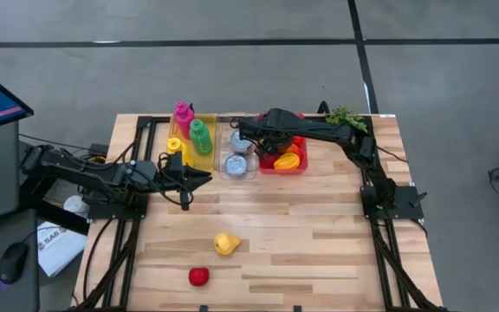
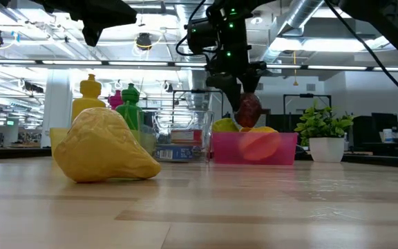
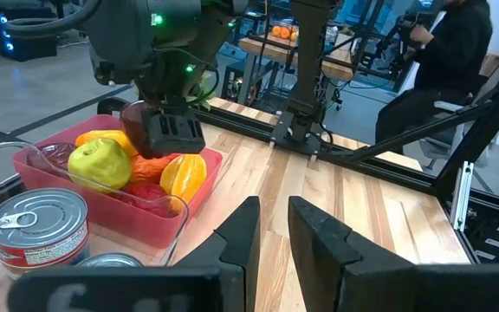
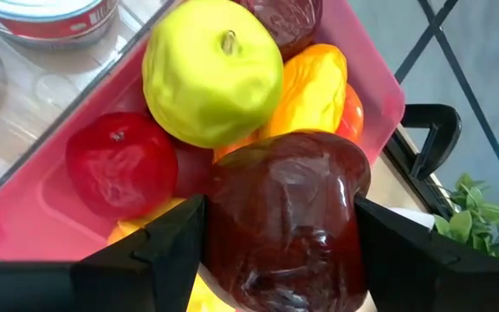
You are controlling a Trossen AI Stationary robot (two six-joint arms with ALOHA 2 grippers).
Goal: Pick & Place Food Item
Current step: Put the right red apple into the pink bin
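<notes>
My right gripper (image 4: 280, 251) is over the red bin (image 1: 300, 165) at the table's far side, shut on a dark red, shiny food item (image 4: 288, 208). In the low view this item (image 2: 249, 108) hangs just above the bin's fruit. In the bin lie a green apple (image 4: 212, 69), a red fruit (image 4: 119, 165) and orange pieces (image 4: 314, 82). A yellow food item (image 1: 226, 243) and a small red one (image 1: 198, 276) rest on the table's near part. My left gripper (image 3: 273, 234) waits left of centre, its fingers nearly together, holding nothing. My right gripper pinches the dark red item between its two fingers, one on each flank (image 4: 223, 217). The fingers (image 2: 237, 86) come from above, pointing down. The item hangs upright below them over the red bin; whether its underside touches the fruit beneath, I cannot tell.
A clear bin with cans (image 1: 237, 163) stands left of the red bin, and a yellow bin with bottles (image 1: 193, 134) farther left. A small green plant (image 1: 346, 117) is at the far right corner. A person sits beyond the table (image 3: 444, 52). Bare wood spans the table's middle and right.
</notes>
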